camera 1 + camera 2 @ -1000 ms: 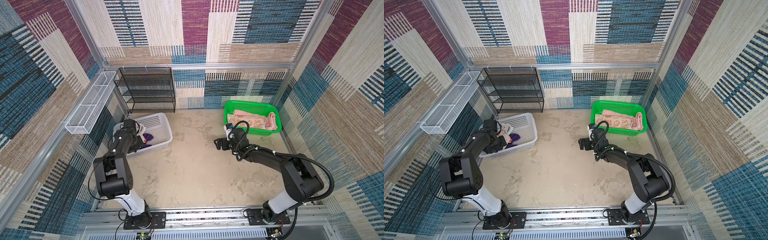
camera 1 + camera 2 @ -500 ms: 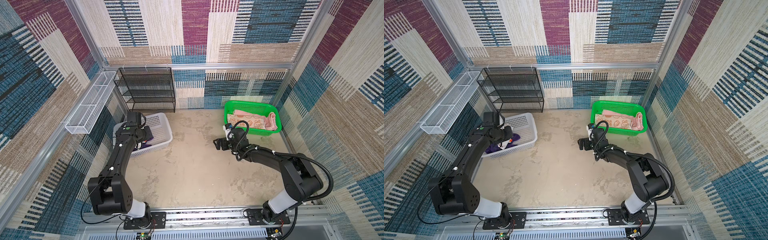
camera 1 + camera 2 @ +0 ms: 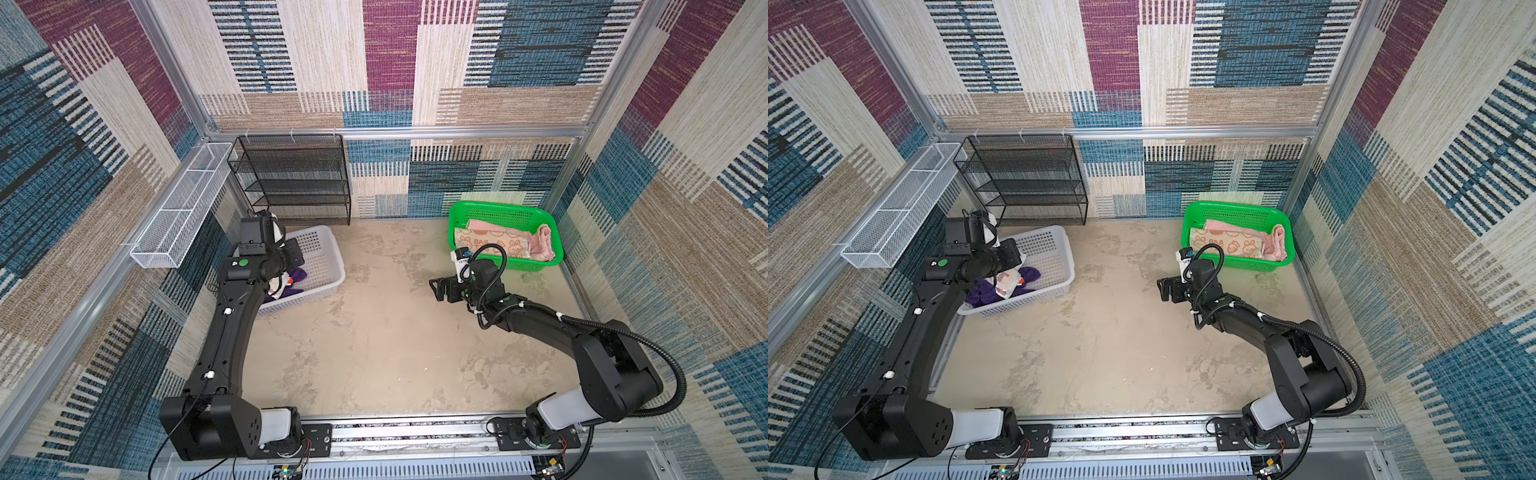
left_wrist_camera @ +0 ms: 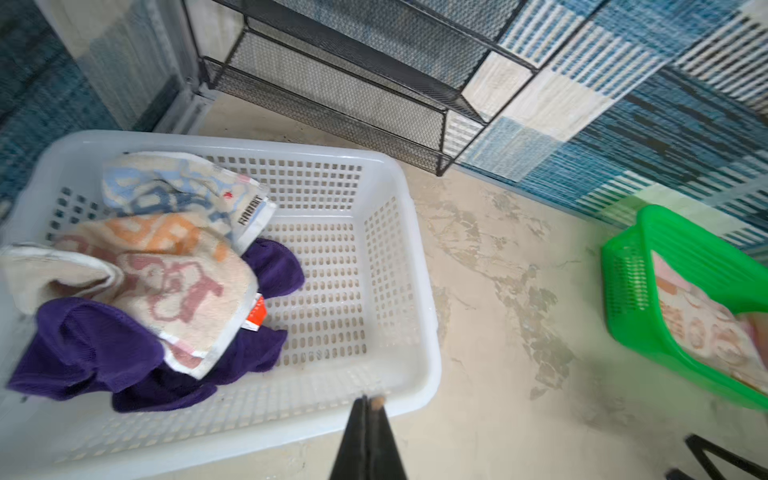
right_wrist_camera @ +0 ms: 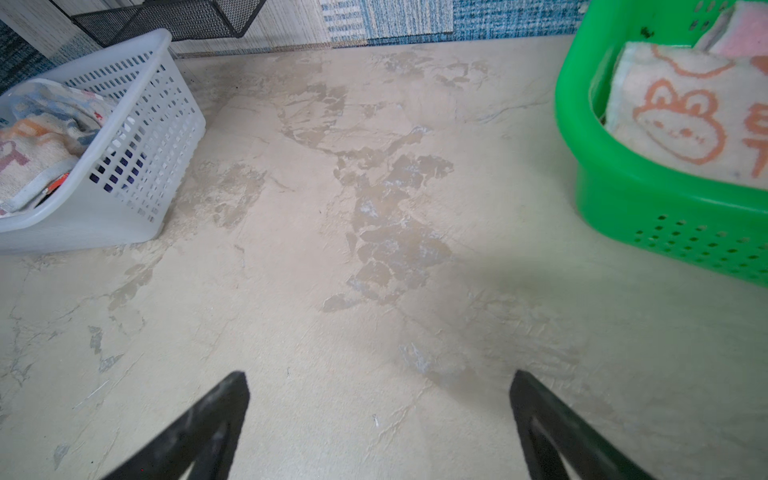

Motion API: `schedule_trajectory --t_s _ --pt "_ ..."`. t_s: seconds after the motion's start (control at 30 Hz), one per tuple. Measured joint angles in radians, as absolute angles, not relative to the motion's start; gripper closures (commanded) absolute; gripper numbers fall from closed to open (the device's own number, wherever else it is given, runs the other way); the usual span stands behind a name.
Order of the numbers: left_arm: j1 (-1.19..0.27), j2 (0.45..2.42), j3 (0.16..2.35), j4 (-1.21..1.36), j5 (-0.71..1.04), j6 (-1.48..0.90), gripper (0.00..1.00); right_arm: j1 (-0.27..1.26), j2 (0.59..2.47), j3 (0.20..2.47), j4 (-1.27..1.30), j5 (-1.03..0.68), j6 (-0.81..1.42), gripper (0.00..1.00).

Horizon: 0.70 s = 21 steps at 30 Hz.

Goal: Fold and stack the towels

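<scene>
Left gripper [image 4: 365,405], jaws together, empty, at white basket [image 4: 419,257], left: RABBIT towel [image 4: 166,266], purple towel [image 4: 83,345] crumpled. Right gripper [image 5: 379,374], jaws apart. Orange towel [image 3: 490,245], pink towel [image 3: 544,245] lie in green basket [image 3: 505,208], right: about half done.

a beige, mottled tabletop [image 3: 374,340] fills the middle of both top views. directly on it stand a white basket [image 3: 320,291] at centre left and a green basket [image 3: 498,204] at upper right, and a black mesh rack [image 3: 291,183] hangs from the rail on the back wall.

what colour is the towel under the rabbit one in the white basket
It is a plain deep purple towel, best seen in the left wrist view.
</scene>
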<state>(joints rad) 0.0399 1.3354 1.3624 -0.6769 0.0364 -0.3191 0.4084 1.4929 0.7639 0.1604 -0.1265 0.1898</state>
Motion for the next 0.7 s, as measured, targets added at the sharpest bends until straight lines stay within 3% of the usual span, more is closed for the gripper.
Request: schedule_trajectory --t_s 0.07,0.2,0.23,0.3,0.47,0.7 --pt "0.058 1.346 1.349 -0.679 -0.009 -0.321 0.61 0.408 1.490 0.757 0.160 -0.126 0.190 0.00" --pt "0.099 1.374 1.312 -0.690 -0.087 -0.338 0.17 0.408 1.480 0.740 0.162 -0.120 0.190 0.00" --pt "0.111 1.378 1.299 -0.689 -0.102 -0.341 0.10 0.408 1.477 0.736 0.161 -0.119 0.189 0.00" --pt "0.138 1.388 1.270 -0.685 -0.120 -0.345 0.04 0.408 1.471 0.727 0.163 -0.108 0.189 0.00" --pt "0.207 1.436 1.217 -0.667 -0.133 -0.362 0.05 0.408 1.465 0.720 0.168 -0.094 0.188 0.00" --pt "0.265 1.528 1.188 -0.603 -0.154 -0.388 0.20 0.408 1.456 0.713 0.169 -0.083 0.178 0.00"
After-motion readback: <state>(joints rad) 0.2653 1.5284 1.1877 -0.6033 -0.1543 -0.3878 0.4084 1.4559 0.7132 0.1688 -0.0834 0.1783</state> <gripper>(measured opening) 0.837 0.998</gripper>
